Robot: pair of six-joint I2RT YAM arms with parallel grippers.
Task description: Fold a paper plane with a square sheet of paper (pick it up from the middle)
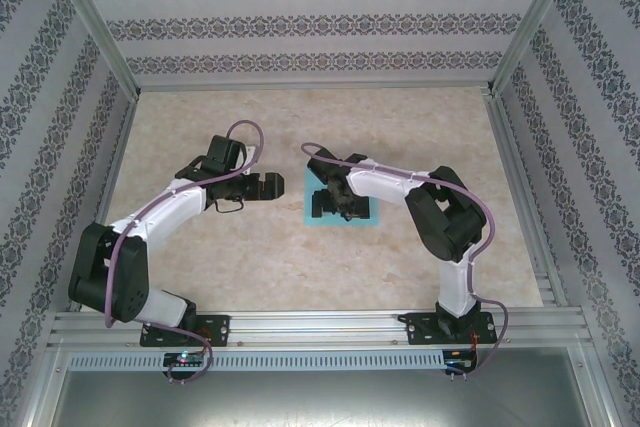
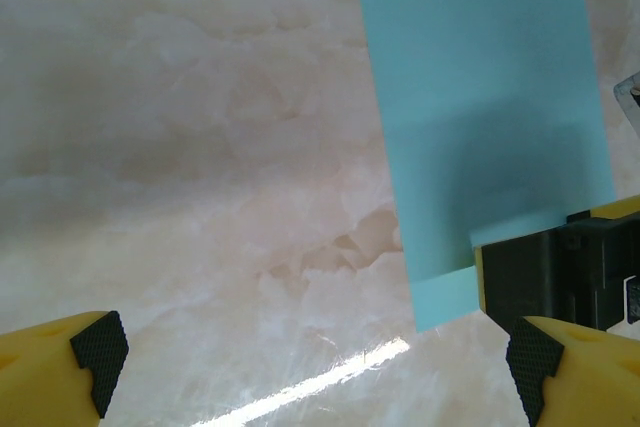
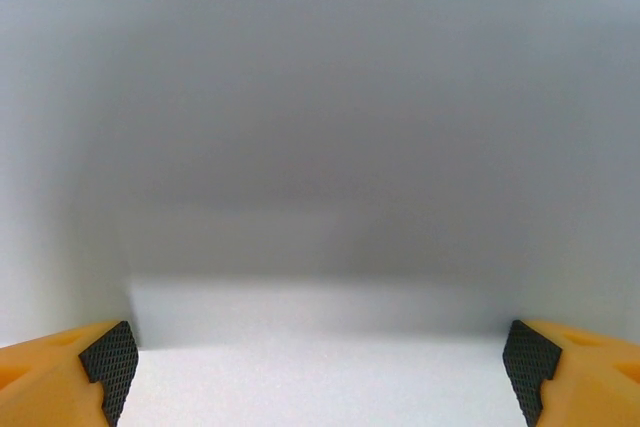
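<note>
The square sheet of paper, turquoise-blue, lies flat on the marble table near the middle. In the left wrist view the sheet sits at the upper right, with a lighter strip along its near edge. My right gripper points down onto the middle of the sheet and covers much of it. Its jaws stand open over a pale, blurred surface very close below. My left gripper hovers just left of the sheet, open, with bare table between its fingers. Part of the right gripper's body stands on the sheet.
Patterned walls and aluminium posts enclose the marble table on three sides. A metal rail runs along the near edge, carrying both arm bases. Bare tabletop lies behind and in front of the sheet.
</note>
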